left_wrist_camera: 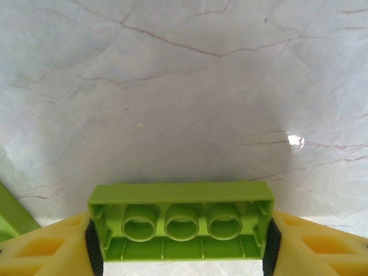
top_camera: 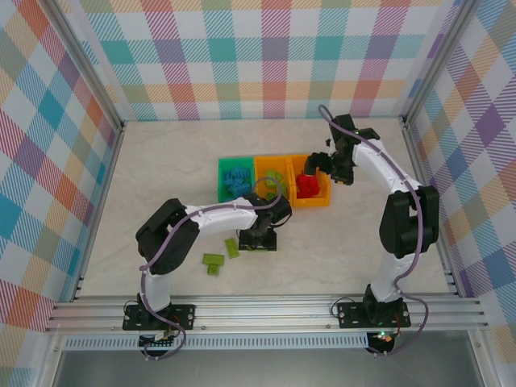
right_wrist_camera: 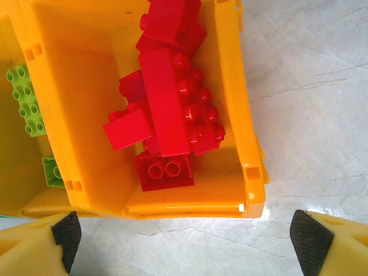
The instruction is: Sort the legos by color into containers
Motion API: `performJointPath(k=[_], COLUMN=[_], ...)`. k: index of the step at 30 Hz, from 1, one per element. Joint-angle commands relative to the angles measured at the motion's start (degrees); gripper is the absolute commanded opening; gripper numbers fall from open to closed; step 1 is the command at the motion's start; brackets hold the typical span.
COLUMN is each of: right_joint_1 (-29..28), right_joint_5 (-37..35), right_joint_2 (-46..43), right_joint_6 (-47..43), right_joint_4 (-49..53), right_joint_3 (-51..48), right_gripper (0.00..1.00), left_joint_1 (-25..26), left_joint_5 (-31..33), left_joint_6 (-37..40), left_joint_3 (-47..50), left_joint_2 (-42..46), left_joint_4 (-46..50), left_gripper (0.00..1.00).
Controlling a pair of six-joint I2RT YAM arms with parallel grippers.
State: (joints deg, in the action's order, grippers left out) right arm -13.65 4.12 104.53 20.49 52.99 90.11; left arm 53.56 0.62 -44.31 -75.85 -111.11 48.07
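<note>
In the left wrist view a lime green lego (left_wrist_camera: 181,221) lies upside down on the table, its three tubes showing. My left gripper (left_wrist_camera: 181,244) is closing on it, a black pad at each end. From above, that gripper (top_camera: 260,236) is just in front of the bins. The green bin (top_camera: 224,179) holds blue legos (top_camera: 238,181), the middle orange bin (top_camera: 260,173) lime ones (right_wrist_camera: 24,106), and the right orange bin (right_wrist_camera: 230,204) a pile of red legos (right_wrist_camera: 167,115). My right gripper (right_wrist_camera: 184,241) hangs open over the end rim of the red-filled bin (top_camera: 322,197), holding nothing.
Three more lime green legos (top_camera: 213,261) (top_camera: 232,248) lie loose on the marble table, left of my left gripper. One of them (left_wrist_camera: 11,215) pokes in at the left edge of the left wrist view. Metal rails and checkered walls enclose the table.
</note>
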Motion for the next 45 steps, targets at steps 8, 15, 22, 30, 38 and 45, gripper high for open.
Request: performJointPath(k=[8,15,22,30,38,45], right_joint_1=[0.99,1.08,1.43,1.56,1.74,1.14], right_joint_5=[0.19,0.36,0.38,0.74,1.13,2.17], right_joint_2=[-2.65,-2.67,-2.58,-2.58,-2.49,-4.47], right_joint_6=[-0.65,-0.55,-0.83,-0.54,0.05,0.42], right_joint_4=[0.37,0.21,0.27,0.01,-0.08,-1.58], right_joint_3=[-0.02,0.25,0.42,0.07,0.33,-1.90], right_gripper=[0.95,0.95,0.95,0.95,0.95,0.93], left_joint_1=[-0.26,-3.98,-9.06,-12.90,-13.04,-13.04], left_joint_5=[6.07,8.75,10.83,9.24,6.32,6.12], left_joint_6=[3.23,6.84,13.35,18.43,18.95,17.03], left_joint_3=[-9.61,-19.34,-35.93,-50.05,-51.46,-45.86], left_joint_2=[-0.69,-1.82,-10.12,-19.66,-21.01,-12.28], left_joint_4=[6.08,8.84,12.96,13.77,13.91,9.52], left_gripper=[0.62,0.63,0.65,0.66,0.83,0.96])
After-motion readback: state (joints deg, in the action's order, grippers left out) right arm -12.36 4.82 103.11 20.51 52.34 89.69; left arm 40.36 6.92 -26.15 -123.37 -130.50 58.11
